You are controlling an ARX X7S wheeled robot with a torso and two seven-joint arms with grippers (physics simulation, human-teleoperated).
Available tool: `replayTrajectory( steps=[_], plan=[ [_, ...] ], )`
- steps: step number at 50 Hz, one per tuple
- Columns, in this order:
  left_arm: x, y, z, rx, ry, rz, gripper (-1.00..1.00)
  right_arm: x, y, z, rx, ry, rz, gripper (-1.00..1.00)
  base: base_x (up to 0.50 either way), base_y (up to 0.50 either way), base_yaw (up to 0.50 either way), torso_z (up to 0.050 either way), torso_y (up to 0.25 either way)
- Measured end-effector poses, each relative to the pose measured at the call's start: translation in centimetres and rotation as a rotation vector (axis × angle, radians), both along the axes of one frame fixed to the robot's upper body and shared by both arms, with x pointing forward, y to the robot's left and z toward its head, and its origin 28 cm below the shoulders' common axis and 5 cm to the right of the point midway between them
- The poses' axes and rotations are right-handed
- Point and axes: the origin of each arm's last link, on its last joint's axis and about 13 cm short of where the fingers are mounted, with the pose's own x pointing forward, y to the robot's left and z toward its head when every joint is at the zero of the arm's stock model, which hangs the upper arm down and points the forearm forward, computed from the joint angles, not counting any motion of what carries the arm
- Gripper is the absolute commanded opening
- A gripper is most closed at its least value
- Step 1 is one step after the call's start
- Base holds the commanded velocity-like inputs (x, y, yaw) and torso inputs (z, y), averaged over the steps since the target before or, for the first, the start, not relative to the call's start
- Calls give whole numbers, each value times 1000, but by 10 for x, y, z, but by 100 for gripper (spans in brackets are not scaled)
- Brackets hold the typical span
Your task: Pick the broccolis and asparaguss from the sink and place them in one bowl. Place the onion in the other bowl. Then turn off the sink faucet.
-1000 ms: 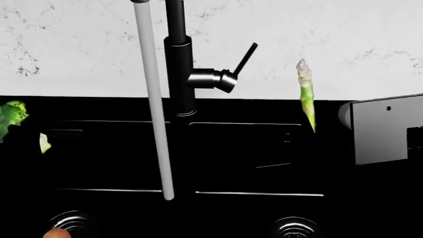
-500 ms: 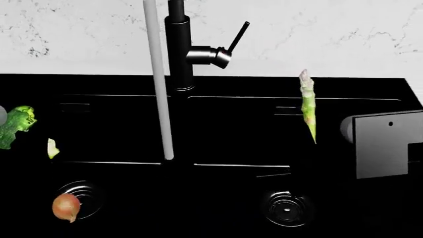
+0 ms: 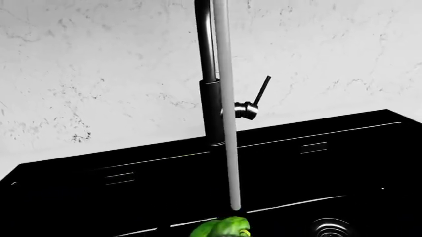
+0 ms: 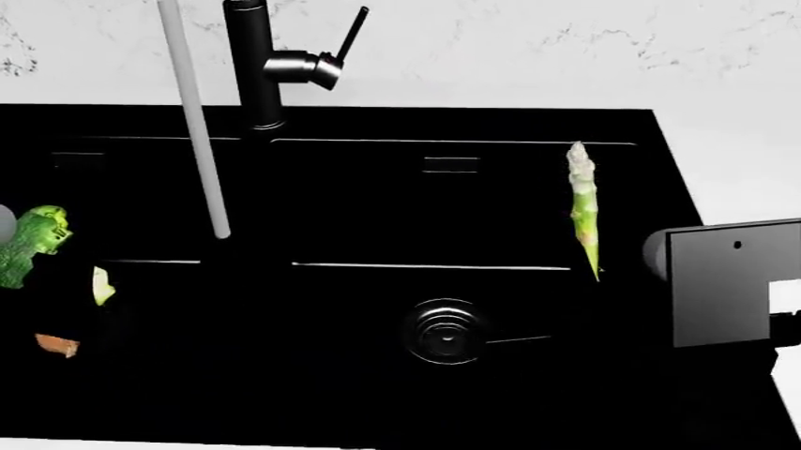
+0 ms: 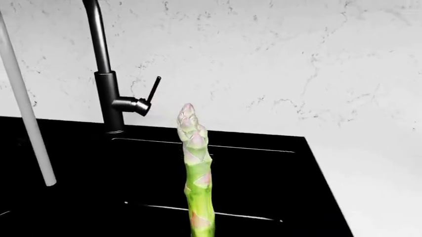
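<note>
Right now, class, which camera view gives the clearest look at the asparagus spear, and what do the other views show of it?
The right wrist view: the asparagus spear stands upright, large and close, its scaly tip sharp against the marble wall. The head view shows only the upper part of the spear, small, over the black sink. The left wrist view does not show it.

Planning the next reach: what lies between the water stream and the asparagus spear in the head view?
Only bare black sink. In the head view, nothing sits between the water stream and the asparagus; the faucet stands behind, the drain nearer.
</note>
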Motion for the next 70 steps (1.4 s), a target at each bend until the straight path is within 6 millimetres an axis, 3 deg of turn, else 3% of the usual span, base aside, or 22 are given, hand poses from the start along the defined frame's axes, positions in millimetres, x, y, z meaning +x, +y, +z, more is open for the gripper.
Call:
replayTrajectory(
  steps=[50,70],
  plan=[
    [-1,-4,-8,-28,12,2,-100,-6,-2,4,3,-2,-34,-100,-325,-408,0,0,0],
    [0,-6,-9,-29,16,-5,-100,-10,-4,7,-3,-11,-66,-100,-49,-479,0,0,-1]
  ],
)
